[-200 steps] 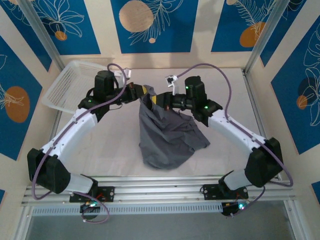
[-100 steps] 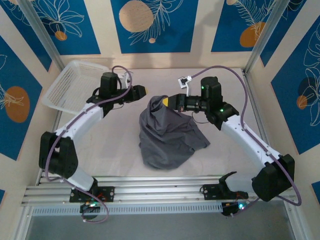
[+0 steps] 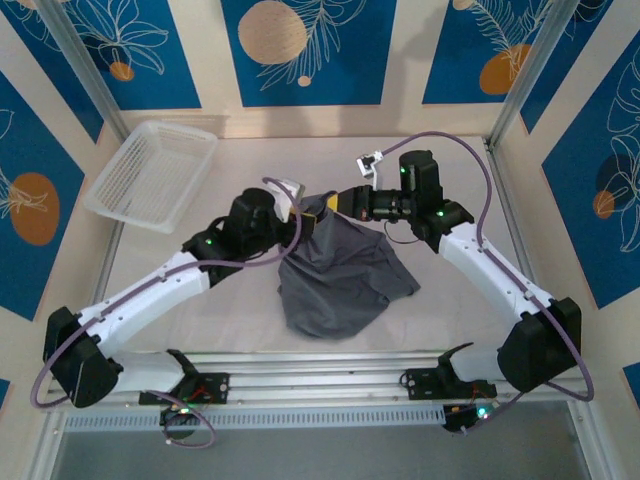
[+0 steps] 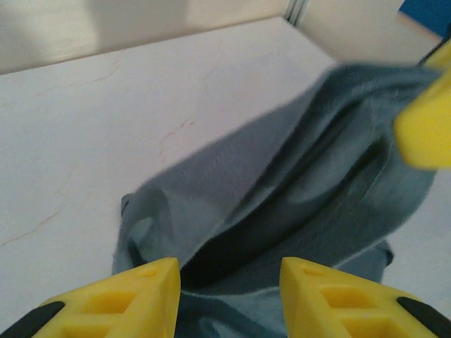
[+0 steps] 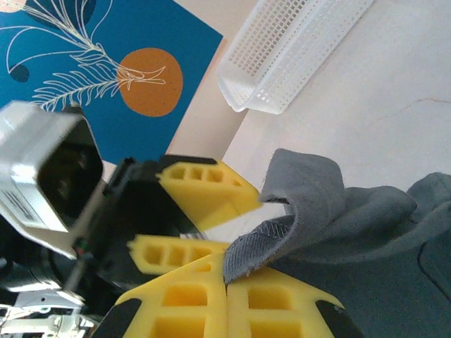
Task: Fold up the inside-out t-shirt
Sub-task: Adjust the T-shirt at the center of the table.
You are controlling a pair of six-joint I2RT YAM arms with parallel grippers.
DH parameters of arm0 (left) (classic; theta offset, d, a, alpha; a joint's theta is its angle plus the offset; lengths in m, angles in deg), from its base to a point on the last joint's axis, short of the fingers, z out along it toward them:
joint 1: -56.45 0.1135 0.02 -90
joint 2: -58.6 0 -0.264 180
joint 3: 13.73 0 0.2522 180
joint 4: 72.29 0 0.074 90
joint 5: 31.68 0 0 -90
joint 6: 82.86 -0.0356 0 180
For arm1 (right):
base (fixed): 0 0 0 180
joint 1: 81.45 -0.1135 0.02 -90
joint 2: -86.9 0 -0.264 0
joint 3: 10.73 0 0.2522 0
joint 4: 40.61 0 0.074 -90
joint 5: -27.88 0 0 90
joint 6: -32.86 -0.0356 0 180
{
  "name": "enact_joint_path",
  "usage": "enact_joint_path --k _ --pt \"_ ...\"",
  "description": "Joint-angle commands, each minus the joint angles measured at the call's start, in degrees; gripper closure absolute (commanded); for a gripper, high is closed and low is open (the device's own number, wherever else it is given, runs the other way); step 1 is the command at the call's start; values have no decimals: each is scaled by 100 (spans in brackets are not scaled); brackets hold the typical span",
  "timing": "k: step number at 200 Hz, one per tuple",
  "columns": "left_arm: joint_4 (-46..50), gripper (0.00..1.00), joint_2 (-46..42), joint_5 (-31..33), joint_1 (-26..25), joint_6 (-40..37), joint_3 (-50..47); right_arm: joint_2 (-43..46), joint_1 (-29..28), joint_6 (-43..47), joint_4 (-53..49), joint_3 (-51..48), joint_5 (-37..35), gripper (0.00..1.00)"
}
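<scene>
The inside-out t-shirt [image 3: 338,268] is a slate-grey heap in the middle of the table, its top edge lifted. My right gripper [image 3: 328,204] is shut on that edge; in the right wrist view the stitched hem [image 5: 264,243] is pinched between its yellow fingers [image 5: 227,282]. My left gripper [image 3: 302,218] is open just left of the same raised edge. In the left wrist view its two fingers [image 4: 229,285] stand apart, with a dark fold of the shirt [image 4: 282,204] hanging just ahead of them. The right gripper's yellow fingertip [image 4: 426,130] shows at the far right.
A white mesh basket [image 3: 150,175] sits at the back left of the table, also seen as the basket [image 5: 296,42] in the right wrist view. Metal frame posts and patterned blue walls [image 3: 300,50] enclose the table. Bare tabletop [image 3: 200,330] lies to the front left.
My left gripper let go of the shirt's top edge, then came forward and a little lower, open. The right gripper kept its hold and shifted slightly right.
</scene>
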Motion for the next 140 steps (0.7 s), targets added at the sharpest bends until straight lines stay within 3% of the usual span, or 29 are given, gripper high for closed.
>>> enact_joint_path --k 1,25,51,83,95,108,140 --pt "-99 59 253 901 -64 -341 233 37 -53 -78 -109 203 103 100" --pt "72 53 658 1603 -77 -388 547 32 -110 -83 -97 208 128 100" --pt "108 50 989 1937 -52 -453 822 25 -175 -96 -61 216 103 100" --pt "723 56 1353 2043 195 -99 1339 14 -229 181 -536 331 -370 100" --pt "1071 71 1338 1740 353 -15 1565 27 -229 470 -1003 416 -889 100" --pt "1481 100 1297 907 578 -2 1835 30 -235 868 -1524 472 -1635 100" --pt "2149 100 1175 -1732 1088 207 2257 -37 -277 1814 -2247 436 -3546 100"
